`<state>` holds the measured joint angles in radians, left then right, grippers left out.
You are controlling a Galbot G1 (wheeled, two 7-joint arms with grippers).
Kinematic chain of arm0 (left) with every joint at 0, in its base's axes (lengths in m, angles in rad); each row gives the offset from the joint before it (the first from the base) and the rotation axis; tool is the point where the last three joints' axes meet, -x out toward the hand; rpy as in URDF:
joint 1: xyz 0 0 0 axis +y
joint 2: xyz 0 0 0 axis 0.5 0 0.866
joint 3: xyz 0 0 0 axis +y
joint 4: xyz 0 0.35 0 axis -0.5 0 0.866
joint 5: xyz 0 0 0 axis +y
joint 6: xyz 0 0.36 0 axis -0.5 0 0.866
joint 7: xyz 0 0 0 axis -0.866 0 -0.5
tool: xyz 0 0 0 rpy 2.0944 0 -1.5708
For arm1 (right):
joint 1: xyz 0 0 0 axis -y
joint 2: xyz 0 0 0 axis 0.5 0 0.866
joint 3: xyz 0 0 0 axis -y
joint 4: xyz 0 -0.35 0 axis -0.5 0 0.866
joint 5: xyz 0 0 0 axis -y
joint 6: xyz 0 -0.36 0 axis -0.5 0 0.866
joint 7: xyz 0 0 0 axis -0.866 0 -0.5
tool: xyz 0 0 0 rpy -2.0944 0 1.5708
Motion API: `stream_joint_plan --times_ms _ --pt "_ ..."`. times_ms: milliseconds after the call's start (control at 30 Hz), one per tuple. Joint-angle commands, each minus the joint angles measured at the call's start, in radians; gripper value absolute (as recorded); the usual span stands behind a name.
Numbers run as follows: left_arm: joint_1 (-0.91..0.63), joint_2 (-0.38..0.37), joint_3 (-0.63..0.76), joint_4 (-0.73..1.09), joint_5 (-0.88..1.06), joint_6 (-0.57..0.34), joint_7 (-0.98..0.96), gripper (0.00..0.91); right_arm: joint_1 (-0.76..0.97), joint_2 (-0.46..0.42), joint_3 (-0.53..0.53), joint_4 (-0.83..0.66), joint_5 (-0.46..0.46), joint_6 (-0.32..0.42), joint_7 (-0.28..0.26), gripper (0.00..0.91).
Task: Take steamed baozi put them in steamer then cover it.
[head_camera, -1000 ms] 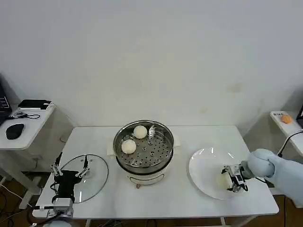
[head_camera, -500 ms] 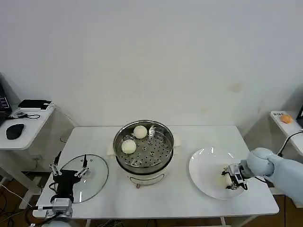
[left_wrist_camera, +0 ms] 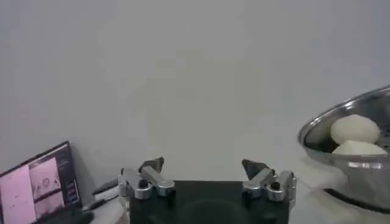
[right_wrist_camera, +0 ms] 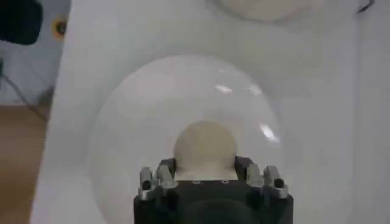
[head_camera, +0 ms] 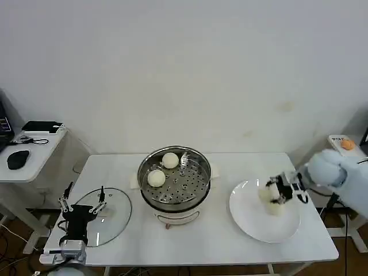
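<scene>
The left gripper (head_camera: 80, 205) hovers nearest, over the cover (head_camera: 99, 216) lying flat on the tabletop (head_camera: 213, 238); its jaws stand apart and empty, with the steamer (head_camera: 174, 178) off to one side of them in the left wrist view.

Farther across, the right gripper (head_camera: 273, 192) hangs above the white plate (head_camera: 253, 221), its jaws clamped on a steamed baozi (right_wrist_camera: 205, 146). In the right wrist view the bun sits squarely between the jaws, with the plate beneath. A second pale bun (head_camera: 275, 207) seems to rest on the plate just under the jaws, though I cannot tell clearly.

Beyond the jaws, toward the middle, the steamer holds two buns (head_camera: 163, 168) on its perforated tray.

Risks, as I judge them: the bun is soft and smooth, so a hard squeeze could dent it, and a light one could let it slip during the carry. A low approach could knock the bun against the steamer's rim.

No brand, label or writing can be read on these things.
</scene>
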<state>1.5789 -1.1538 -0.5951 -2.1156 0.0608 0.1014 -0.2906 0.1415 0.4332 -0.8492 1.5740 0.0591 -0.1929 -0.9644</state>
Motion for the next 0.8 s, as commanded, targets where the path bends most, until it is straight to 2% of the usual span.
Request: stream_joint_plan --times_ms 33,100,133,333,433,667,800 --pt "-0.001 0.002 -0.002 0.001 -0.004 0.002 0.001 0.907 0.369 0.111 -0.141 -0.038 0.098 -0.002 -0.008 0.645" --pt "-0.001 0.002 -0.003 0.002 -0.008 0.002 0.001 0.907 0.413 0.153 -0.181 -0.053 0.110 -0.003 -0.005 0.645" --pt "-0.002 0.003 -0.004 0.007 -0.013 0.002 0.001 0.907 0.447 0.210 -0.208 -0.067 0.114 -0.004 -0.003 0.645" --pt "0.005 0.014 -0.009 0.006 -0.095 0.033 0.012 0.907 0.508 0.397 -0.283 -0.082 0.147 -0.005 0.005 0.645" --pt "0.009 0.011 -0.008 -0.001 -0.124 0.052 0.015 0.907 0.486 0.474 -0.288 -0.091 0.164 0.002 0.008 0.655" --pt "0.013 -0.001 -0.012 0.004 -0.106 0.051 0.011 0.907 0.380 0.665 -0.282 -0.158 0.144 0.081 -0.008 0.645" --pt "0.022 0.000 -0.026 -0.004 -0.105 0.050 0.011 0.907 0.346 0.716 -0.307 -0.178 0.114 0.109 -0.031 0.645"
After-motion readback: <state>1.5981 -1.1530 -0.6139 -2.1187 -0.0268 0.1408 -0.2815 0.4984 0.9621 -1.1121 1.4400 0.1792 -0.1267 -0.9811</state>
